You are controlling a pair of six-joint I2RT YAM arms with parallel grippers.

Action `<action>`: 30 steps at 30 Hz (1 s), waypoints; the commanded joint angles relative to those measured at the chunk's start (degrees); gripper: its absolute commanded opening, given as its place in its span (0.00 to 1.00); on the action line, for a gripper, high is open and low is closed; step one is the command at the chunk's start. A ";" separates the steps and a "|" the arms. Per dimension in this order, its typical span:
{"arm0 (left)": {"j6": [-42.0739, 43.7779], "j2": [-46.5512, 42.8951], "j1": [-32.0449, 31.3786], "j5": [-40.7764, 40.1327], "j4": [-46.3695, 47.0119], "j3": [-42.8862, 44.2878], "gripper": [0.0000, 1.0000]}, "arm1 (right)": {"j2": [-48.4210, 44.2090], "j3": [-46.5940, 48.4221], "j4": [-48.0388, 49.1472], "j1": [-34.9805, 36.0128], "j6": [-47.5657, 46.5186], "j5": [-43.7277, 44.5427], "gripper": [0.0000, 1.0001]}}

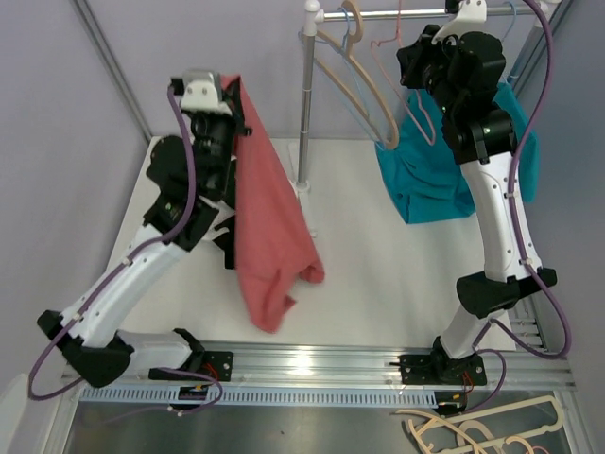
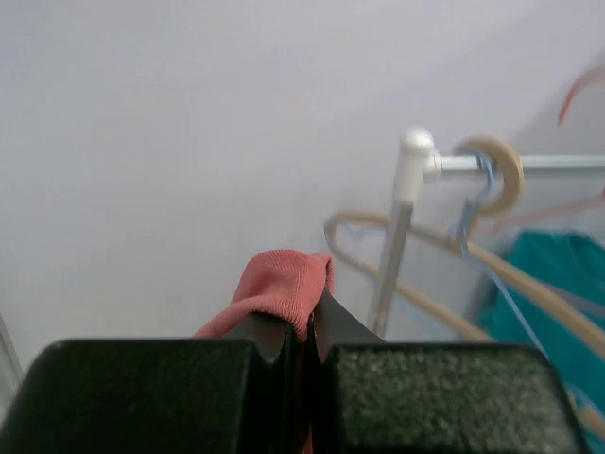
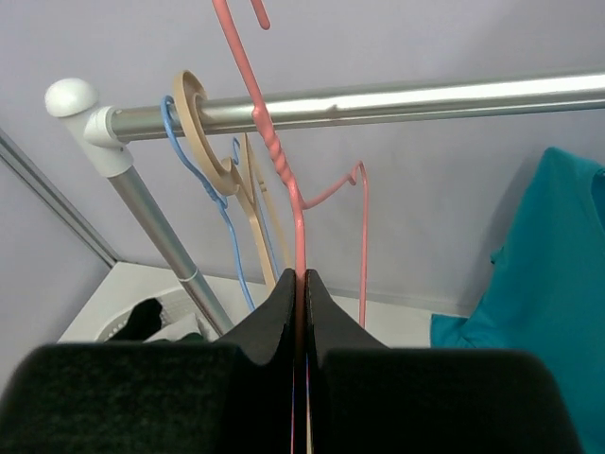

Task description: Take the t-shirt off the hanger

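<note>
**A:** Top view: what is the left tool [image 1: 225, 90] doing?
**B:** It is clenching the upper edge of the coral-red cloth t-shirt [image 1: 269, 218], which is hanging below it over the white worktop [image 1: 378, 274].
**A:** Left wrist view?
**B:** Red cloth is bulging just above the pinched fingertips.
**A:** Right wrist view?
**B:** The right tool [image 3: 301, 284] is gripping the thin pink wire hanger [image 3: 284, 180], which is rising past the metal rail [image 3: 378, 99] above it.

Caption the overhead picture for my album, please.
Left gripper holds up a red t-shirt; right gripper pinches a bare pink hanger by the rail.
</note>
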 commanded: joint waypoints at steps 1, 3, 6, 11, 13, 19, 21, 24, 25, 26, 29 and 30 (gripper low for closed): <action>4.13 8.83 3.28 4.14 5.10 14.48 0.01 | 2.74 2.03 4.04 -0.81 0.41 -2.74 0.00; 6.69 12.90 4.17 4.76 8.52 22.93 0.01 | 3.63 2.30 4.22 -0.99 0.58 -2.74 0.00; 10.04 20.90 6.10 6.86 7.67 38.16 0.01 | 4.95 2.13 5.01 -1.61 0.85 -4.93 0.00; 11.80 38.65 12.07 9.33 -4.82 71.36 0.01 | 7.06 2.83 5.27 -2.04 1.02 -6.25 0.00; 11.46 36.93 14.44 8.19 -1.41 64.77 0.01 | 7.76 2.74 5.27 -2.04 0.67 -6.60 0.00; 3.81 25.93 18.15 -2.53 10.12 29.38 0.01 | 7.94 0.02 6.06 -2.13 1.11 -6.96 0.00; 1.44 25.06 18.15 -4.02 8.55 23.69 0.01 | 7.41 -1.47 6.94 -2.13 1.29 -8.18 0.00; -5.56 23.73 18.32 -7.00 4.70 15.17 0.01 | 6.80 -2.97 7.47 -2.13 1.11 -8.80 0.00; -7.86 23.38 18.67 -6.93 1.80 14.36 0.01 | 6.80 -3.06 7.04 -2.05 0.85 -8.80 0.00; -9.80 23.38 18.85 -6.76 -1.27 13.75 0.01 | 6.71 -2.97 6.77 -2.13 0.59 -8.98 0.00; -18.59 24.34 19.64 -9.04 -14.80 11.98 0.01 | 6.62 -3.32 5.80 -2.13 -1.52 -10.39 0.00; -25.05 24.52 19.90 -9.91 -18.93 11.11 0.01 | 6.45 -3.50 5.63 -2.13 -1.87 -10.21 0.00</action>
